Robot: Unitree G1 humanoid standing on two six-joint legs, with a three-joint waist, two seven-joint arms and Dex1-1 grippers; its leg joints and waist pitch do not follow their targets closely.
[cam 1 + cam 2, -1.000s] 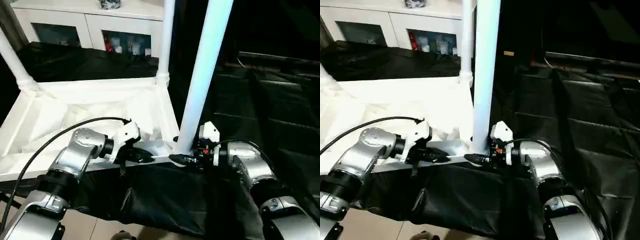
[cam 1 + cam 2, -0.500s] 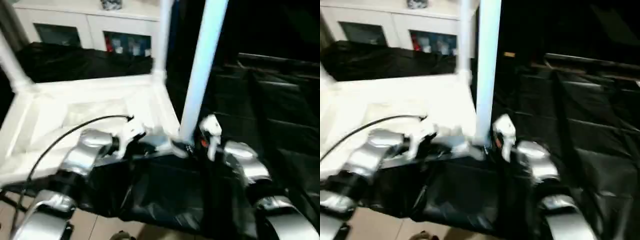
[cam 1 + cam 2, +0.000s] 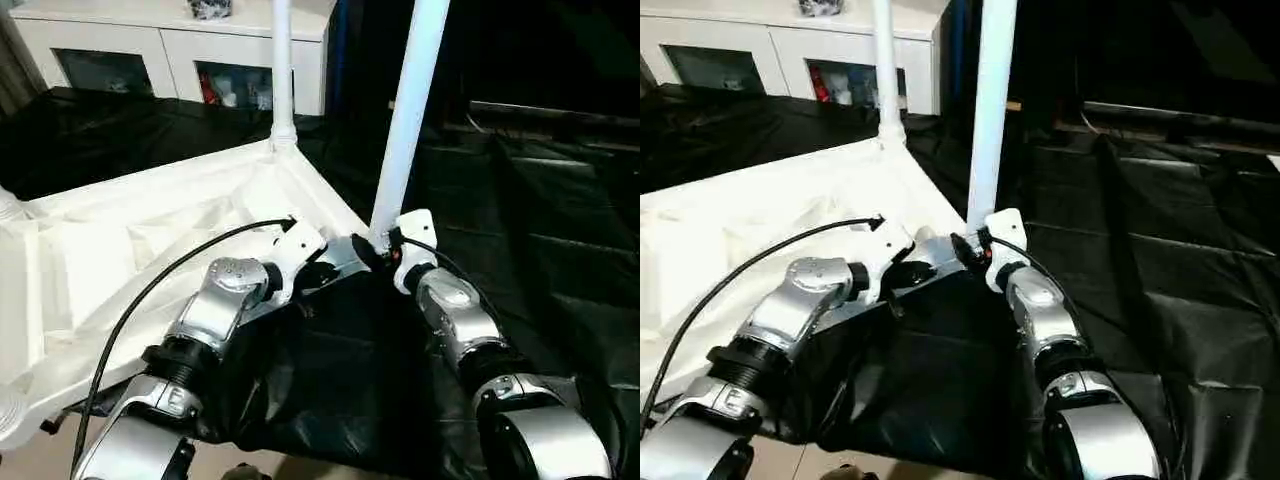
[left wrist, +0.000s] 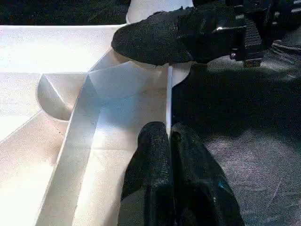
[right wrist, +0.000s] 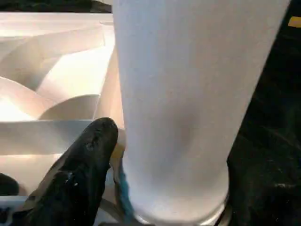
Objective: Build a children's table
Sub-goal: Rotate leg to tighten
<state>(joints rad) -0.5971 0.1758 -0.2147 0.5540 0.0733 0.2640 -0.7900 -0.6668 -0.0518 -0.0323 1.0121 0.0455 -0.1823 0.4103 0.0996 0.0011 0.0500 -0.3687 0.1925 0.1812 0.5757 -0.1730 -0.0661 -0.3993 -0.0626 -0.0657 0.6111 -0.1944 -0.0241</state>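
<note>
At the near corner of the white plastic rectangular tabletop [image 3: 150, 240], which lies upside down with its ribbed underside up on black plastic sheeting [image 3: 540, 230], both grippers work side by side. The left gripper [image 4: 169, 141] has its two black fingers pressed together on the thin upright rim of the tabletop's near edge, pinching that rim just short of the corner. The right gripper [image 3: 375, 250] sits at the corner itself, at the foot of the nearest long tapered white tube leg [image 3: 405, 120]; one black finger [image 5: 84, 165] lies against the base of that leg where it enters the round socket, and whether its fingers are clamped on the leg or only spread around it I cannot tell. That leg stands upright in its socket, long axis running up out of the head view, looking wider toward the top. Farther back, at the far corner on the same side, a second white tube leg [image 3: 281, 70] also stands upright in its socket. At the left edge of the head view a stub of a third white leg [image 3: 8, 205] shows at another corner, and a further white ribbed part sits at the near-left corner, too little of it visible to name. By my reading the assembly is well along: at least two legs look seated, and what remains is confirming the near leg is pushed home, fitting any missing leg, and turning the table upright. Beyond it stands a white cabinet with glass-fronted doors [image 3: 170, 50].
</note>
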